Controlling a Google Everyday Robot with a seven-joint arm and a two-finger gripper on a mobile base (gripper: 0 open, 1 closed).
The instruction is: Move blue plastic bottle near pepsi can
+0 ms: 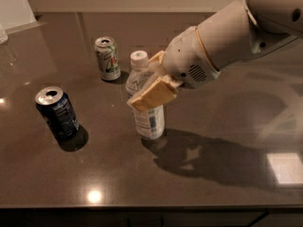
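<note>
Dim light from overhead. My gripper [144,82], clamped on the blue plastic bottle [149,119] at centre, throws a dark shadow toward 4 o'clock across the glossy surface [57,183]. Glare spots sit at 7 and 4 o'clock.

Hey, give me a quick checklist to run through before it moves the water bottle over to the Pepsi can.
1. Gripper closed around the blue plastic bottle: ok.
2. Bottle upright, white cap on: ok.
3. Bottle lifted off the table: cannot tell.
4. Tabletop between the bottle and the pepsi can free: ok; the 7UP can stands farther back.
5. Pepsi can upright: ok.
6. Bottle near the pepsi can: not ok, a gap remains.
</note>
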